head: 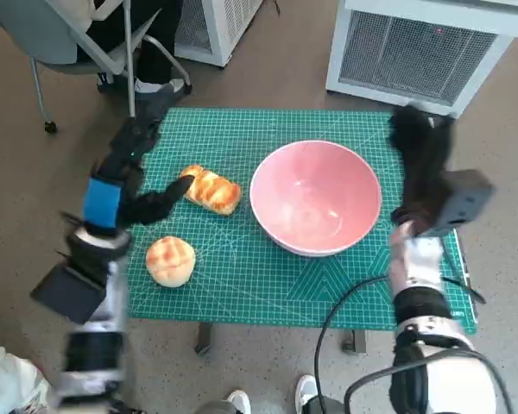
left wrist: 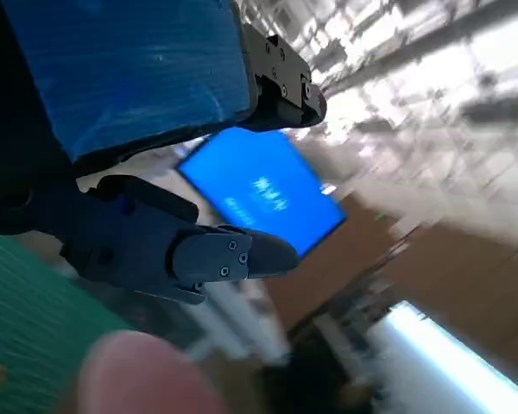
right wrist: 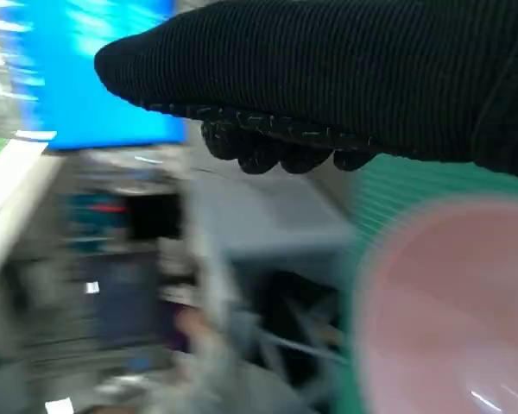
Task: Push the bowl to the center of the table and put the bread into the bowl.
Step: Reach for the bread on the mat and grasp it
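- My left hand [head: 125,172], black with blue tape, hangs over the left side of the green cutting mat [head: 242,276]; its fingers [head: 160,203] are spread and hold nothing, one tip high above the end of the long braided golden bread loaf [head: 211,190].
- A round scored pale bread bun [head: 170,260] lies on the mat nearer its front edge, just beside that arm.
- My right hand [head: 423,168], in the black knitted glove, is raised near the mat's right edge, beside the large pink bowl [head: 315,197]; I cannot tell whether it is clenched or released.
- The bowl sits empty, right of the mat's middle.
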Robot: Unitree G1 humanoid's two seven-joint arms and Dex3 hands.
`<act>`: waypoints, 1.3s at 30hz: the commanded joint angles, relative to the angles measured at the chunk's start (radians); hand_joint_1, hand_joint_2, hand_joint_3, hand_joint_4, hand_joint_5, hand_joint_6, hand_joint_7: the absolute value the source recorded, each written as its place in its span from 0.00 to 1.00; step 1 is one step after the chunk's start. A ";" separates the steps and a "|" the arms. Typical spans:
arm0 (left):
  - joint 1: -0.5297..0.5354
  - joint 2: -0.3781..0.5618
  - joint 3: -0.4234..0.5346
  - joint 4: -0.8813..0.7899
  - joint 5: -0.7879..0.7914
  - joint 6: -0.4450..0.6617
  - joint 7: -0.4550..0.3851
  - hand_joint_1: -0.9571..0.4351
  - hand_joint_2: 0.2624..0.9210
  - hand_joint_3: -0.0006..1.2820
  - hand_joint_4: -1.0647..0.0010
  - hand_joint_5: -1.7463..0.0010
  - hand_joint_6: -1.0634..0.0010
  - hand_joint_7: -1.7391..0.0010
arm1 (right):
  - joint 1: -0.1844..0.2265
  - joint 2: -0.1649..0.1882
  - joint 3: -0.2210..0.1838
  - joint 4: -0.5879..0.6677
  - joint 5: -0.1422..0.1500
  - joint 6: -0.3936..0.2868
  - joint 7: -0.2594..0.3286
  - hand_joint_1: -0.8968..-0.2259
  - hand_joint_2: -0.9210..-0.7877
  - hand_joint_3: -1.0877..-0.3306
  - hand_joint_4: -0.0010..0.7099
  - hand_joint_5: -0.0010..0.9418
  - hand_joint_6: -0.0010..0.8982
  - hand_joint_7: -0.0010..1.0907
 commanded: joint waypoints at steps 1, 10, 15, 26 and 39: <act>-0.099 0.104 -0.043 0.070 0.077 -0.005 -0.036 0.30 1.00 0.23 0.76 0.99 0.69 0.99 | 0.036 0.001 0.020 -0.117 0.040 -0.107 0.115 0.56 0.00 0.26 0.31 0.01 0.08 0.38; -0.284 0.201 -0.164 0.251 0.099 0.053 -0.232 0.37 0.97 0.03 0.74 1.00 0.63 0.98 | 0.154 0.000 0.101 -0.485 0.160 -0.159 0.316 0.45 0.00 0.42 0.41 0.03 0.13 0.46; -0.386 0.228 -0.254 0.338 0.171 0.109 -0.325 0.40 0.91 0.00 0.74 1.00 0.61 0.98 | 0.205 -0.028 0.127 -0.601 0.165 -0.150 0.358 0.44 0.00 0.44 0.44 0.03 0.12 0.50; -0.590 0.176 -0.466 0.578 0.397 0.245 -0.396 0.45 0.82 0.00 0.76 1.00 0.62 0.99 | 0.300 -0.043 0.147 -0.783 0.113 -0.090 0.318 0.45 0.00 0.45 0.40 0.00 0.04 0.60; -0.700 0.061 -0.648 0.787 0.600 0.407 -0.324 0.47 0.74 0.00 0.82 1.00 0.64 1.00 | 0.321 -0.047 0.146 -0.810 0.073 -0.075 0.279 0.43 0.00 0.44 0.40 0.00 0.01 0.62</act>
